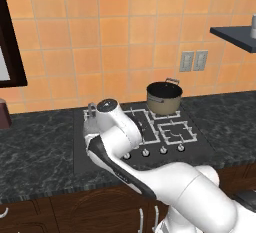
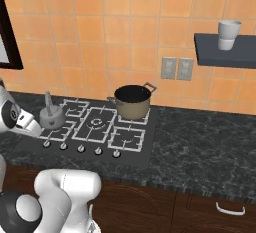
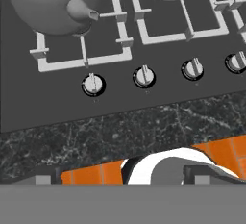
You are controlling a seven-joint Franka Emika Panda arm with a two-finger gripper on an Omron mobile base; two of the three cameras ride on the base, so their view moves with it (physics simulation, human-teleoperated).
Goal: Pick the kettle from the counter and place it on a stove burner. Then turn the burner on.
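Flat, even rendered light fills all views, with no hard shadows. The pictures are slightly soft; the kettle [image 3: 48,2] shows a faint sheen, perhaps from overhead light.

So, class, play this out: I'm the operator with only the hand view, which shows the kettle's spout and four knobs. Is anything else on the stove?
Observer: Yes. The right base view shows a tan pot on the back right grate, well apart from the kettle.
Operator: Are those four knobs all there are?
Observer: No. Five sit in one row along the stove's front edge, and the fifth knob is at the right end.
Operator: Is the kettle's handle up?
Observer: Yes, the handle stands upright above the body.
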